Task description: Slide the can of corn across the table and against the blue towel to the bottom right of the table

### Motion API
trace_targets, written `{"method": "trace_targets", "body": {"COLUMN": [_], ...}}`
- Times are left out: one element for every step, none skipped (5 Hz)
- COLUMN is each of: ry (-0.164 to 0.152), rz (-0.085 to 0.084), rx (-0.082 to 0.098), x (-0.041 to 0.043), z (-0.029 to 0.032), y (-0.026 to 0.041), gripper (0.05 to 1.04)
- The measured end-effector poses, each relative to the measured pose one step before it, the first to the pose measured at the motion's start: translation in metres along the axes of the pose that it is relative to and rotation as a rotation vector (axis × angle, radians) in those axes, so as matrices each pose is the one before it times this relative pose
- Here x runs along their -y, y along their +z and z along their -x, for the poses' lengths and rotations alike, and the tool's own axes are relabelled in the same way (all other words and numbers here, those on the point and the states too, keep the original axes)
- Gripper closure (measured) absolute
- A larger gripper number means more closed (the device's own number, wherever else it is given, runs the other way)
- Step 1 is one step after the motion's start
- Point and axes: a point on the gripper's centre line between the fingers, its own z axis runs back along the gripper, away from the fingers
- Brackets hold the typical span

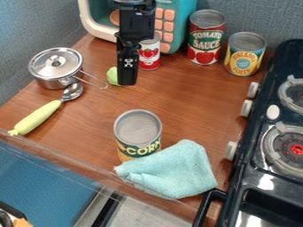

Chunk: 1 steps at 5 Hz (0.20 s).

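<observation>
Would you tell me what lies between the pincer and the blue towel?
From the pincer to the towel, the camera view shows bare tabletop, then the can of corn.

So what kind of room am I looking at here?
It looks like a toy kitchen set up on a wooden counter: there's a dark stove with burners, a teal toy microwave with orange buttons, and a small lidded pot.

"CORN" can (pixel 137 135), "TOMATO SAUCE" can (pixel 206 37)
</observation>
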Motion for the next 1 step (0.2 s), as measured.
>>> {"method": "trace_targets", "body": {"ry": [0.0], "rz": [0.0], "rx": [0.0], "x": [0.0], "z": [0.0], "y": [0.0], "gripper": [0.083]}}
